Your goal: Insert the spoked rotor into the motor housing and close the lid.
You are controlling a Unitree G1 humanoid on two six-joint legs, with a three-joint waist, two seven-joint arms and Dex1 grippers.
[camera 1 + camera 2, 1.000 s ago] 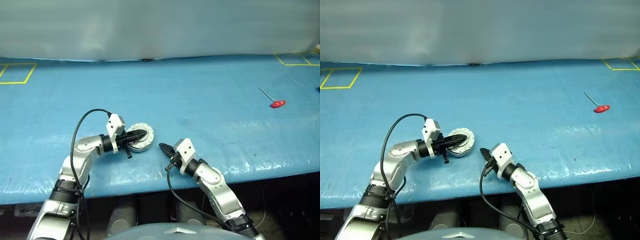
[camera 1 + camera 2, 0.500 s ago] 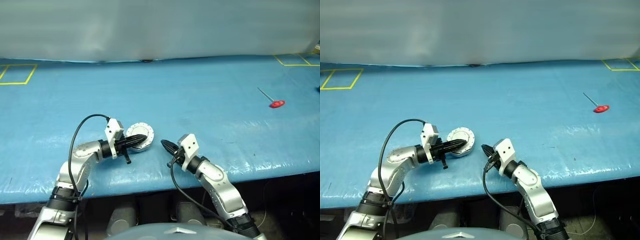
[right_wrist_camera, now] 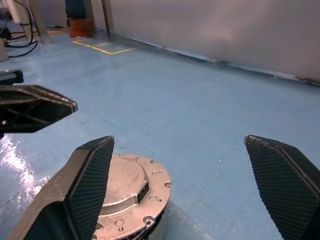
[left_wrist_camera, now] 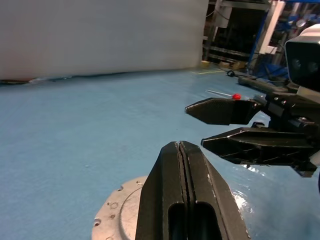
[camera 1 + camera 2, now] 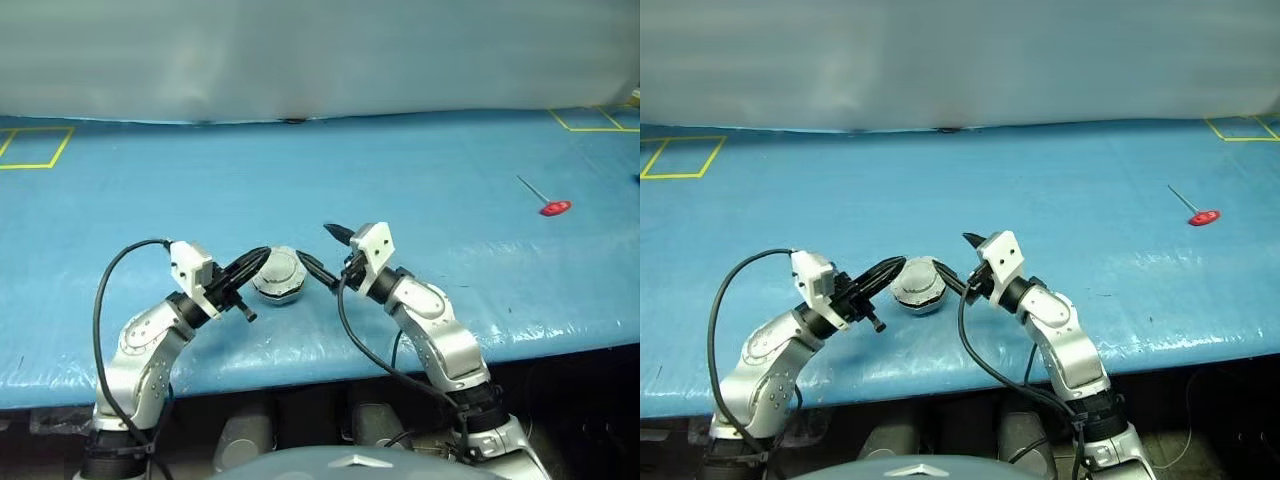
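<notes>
The lid (image 5: 277, 273) sits smooth side up on top of the motor housing (image 3: 150, 224), and the closed stack rests on the blue table (image 5: 420, 180) near its front edge, a little left of centre in the head views. In the right wrist view the lid's flat rim shows small holes, and a thin dark seam runs beneath it where the housing begins. The spoked rotor cannot be seen.

The left gripper (image 5: 256, 262) lies at the stack's 9 o'clock, its two black fingers (image 4: 186, 200) pressed flat together with no gap, their tips above the lid's left rim; whether they touch the metal cannot be told. It holds nothing.

The right gripper (image 5: 322, 252) lies at the stack's 3 o'clock, raised off the table, with its fingers (image 3: 85, 185) spread wide. One finger reaches toward the lid's right edge and the other points away toward 10 o'clock. Nothing sits between them.

The two grippers face each other across the stack, tips near but apart.

A red-handled tool (image 5: 548, 203) with a thin shaft lies well apart toward 2 o'clock. Yellow tape outlines (image 5: 35, 150) mark the table's far corners.
</notes>
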